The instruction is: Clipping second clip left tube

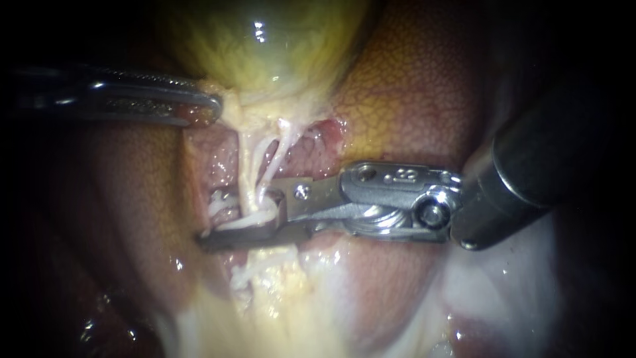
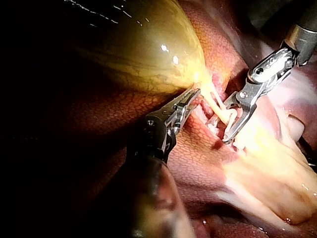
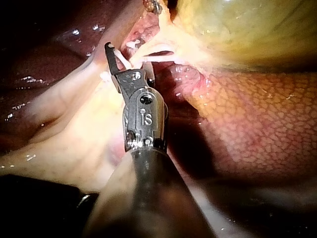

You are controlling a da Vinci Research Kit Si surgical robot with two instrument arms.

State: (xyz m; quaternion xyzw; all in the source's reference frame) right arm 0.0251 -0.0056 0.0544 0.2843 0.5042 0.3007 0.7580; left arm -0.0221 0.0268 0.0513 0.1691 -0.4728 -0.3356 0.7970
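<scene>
**A:** Left tube point(image 1: 247, 174) first. Where does it lie from the clipping jaws?

**B:** Nearest the camera, my right instrument point(image 1: 236, 217) reaches in from the right with its jaws pointing across the field. The jaws stand spread, with a gap showing, and the tube passes between them. I judge it is caught in the mouth but not yet squeezed.

**A:** And its long axis?

**B:** It runs from the gallbladder's neck down toward the camera, and the jaws lie roughly square across it. The left wrist view shows the same fork straddling the pale strand. The coming move should be a backing out of the jaws to the right, still open.

**A:** Anything crowding it?

**B:** The right tube point(image 1: 283, 149) runs just beside it and converges toward the same spot. I cannot tell whether it stays clear of the jaws, so that is the thing to check before closing.

**A:** Further back?

**B:** My left instrument point(image 1: 215, 105) comes in from the left. Its jaws look pressed together on the pale fringe at the neck of the gallbladder point(image 1: 265, 40), which holds the strands taut. The liver point(image 1: 411, 86) lies beyond and around everything. The right instrument is plainly the nearer one to the tube.
</scene>
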